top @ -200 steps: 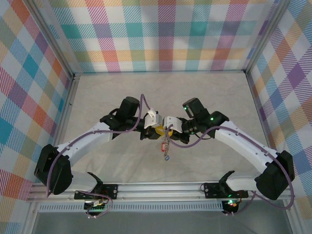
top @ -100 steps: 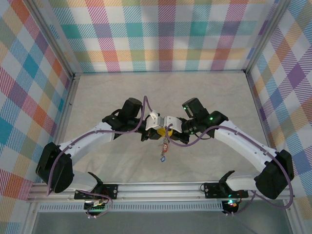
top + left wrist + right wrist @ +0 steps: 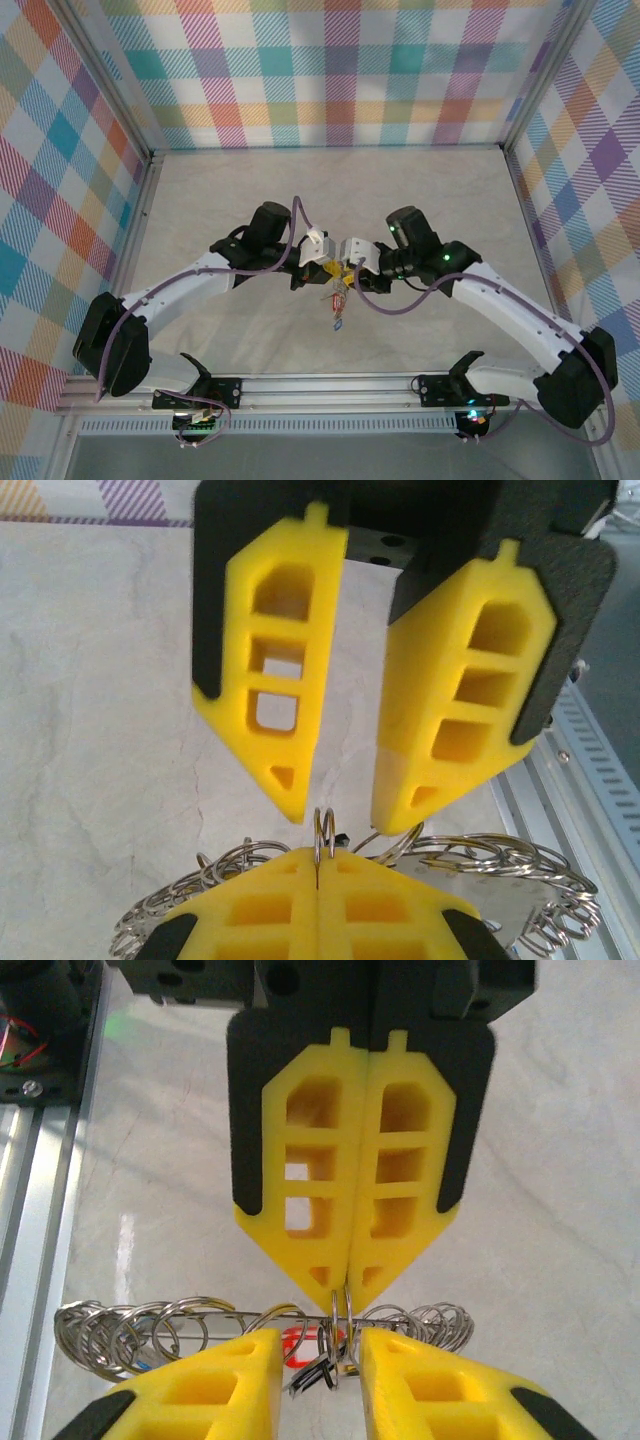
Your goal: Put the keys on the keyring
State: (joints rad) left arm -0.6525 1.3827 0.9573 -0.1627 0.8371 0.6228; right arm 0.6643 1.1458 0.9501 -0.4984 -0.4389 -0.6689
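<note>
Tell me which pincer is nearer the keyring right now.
Left. The left pincer is shut on a loop of the keyring; the right pincer stands open, its fingers either side of that loop, apparently not touching.

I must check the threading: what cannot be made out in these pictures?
- Top view: the keys hang in one bunch, too small to count.
- Left wrist view: the keyring is cut by the bottom edge and hidden behind the left tool.
- Right wrist view: the right tool hides part of the red tag; whether the loop pinched by the left tool belongs to a key is unclear.
</note>
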